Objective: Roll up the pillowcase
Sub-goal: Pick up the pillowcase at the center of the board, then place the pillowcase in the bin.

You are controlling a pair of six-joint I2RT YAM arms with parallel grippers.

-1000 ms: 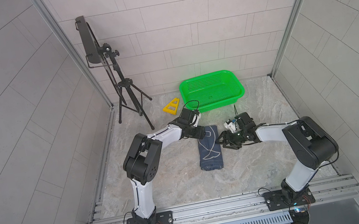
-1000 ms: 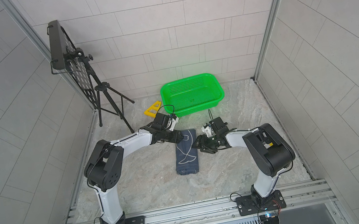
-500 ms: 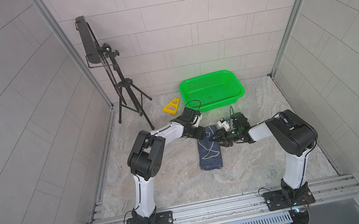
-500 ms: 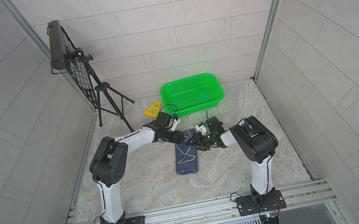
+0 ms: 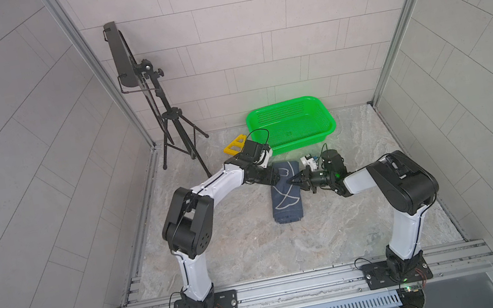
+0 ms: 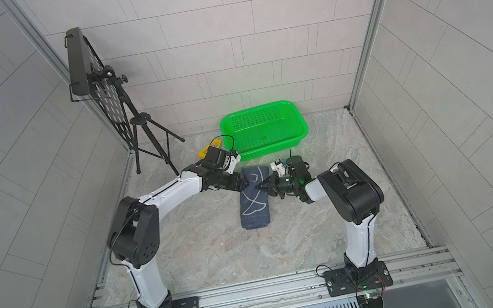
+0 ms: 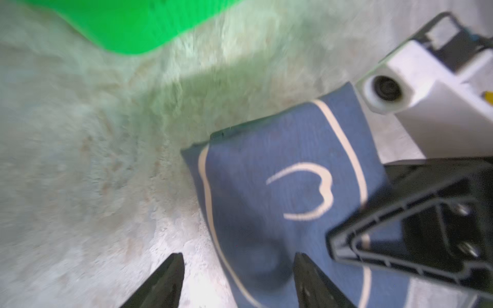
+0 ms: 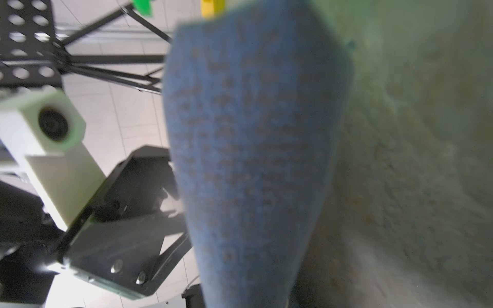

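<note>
Grey-veined stone table (image 5: 254,246) enclosed by pale tiled walls on three sides. Both arms reach in toward its middle.

Pillowcase (image 5: 285,199) (image 6: 252,207): lies at mid-table, folded into a narrow navy strip that runs from far to near. White line drawings face up. Its far end sits just in front of the green basket (image 5: 325,120), apart from it.

Left gripper (image 5: 271,176) (image 6: 241,183): positioned at the far left edge of the strip. The left wrist view shows its jaws set well apart (image 7: 237,266), one finger over bare table and the other over the cloth, with the cloth's left edge lying between them. Nothing is clamped.

Right gripper (image 5: 291,182) (image 6: 259,186): comes in from the right and meets the strip's right edge, toward the far half. Jaws are closed to a point on the fabric. In the right wrist view the pillowcase (image 8: 253,133) fills the middle of the frame, blurred and very close to the lens, consistent with cloth pinched at the fingertips. The two grippers stand close together across the strip's width.

Other items: a yellow block (image 5: 235,145) left of the basket, and a black stand (image 5: 161,108) in the far left corner.
</note>
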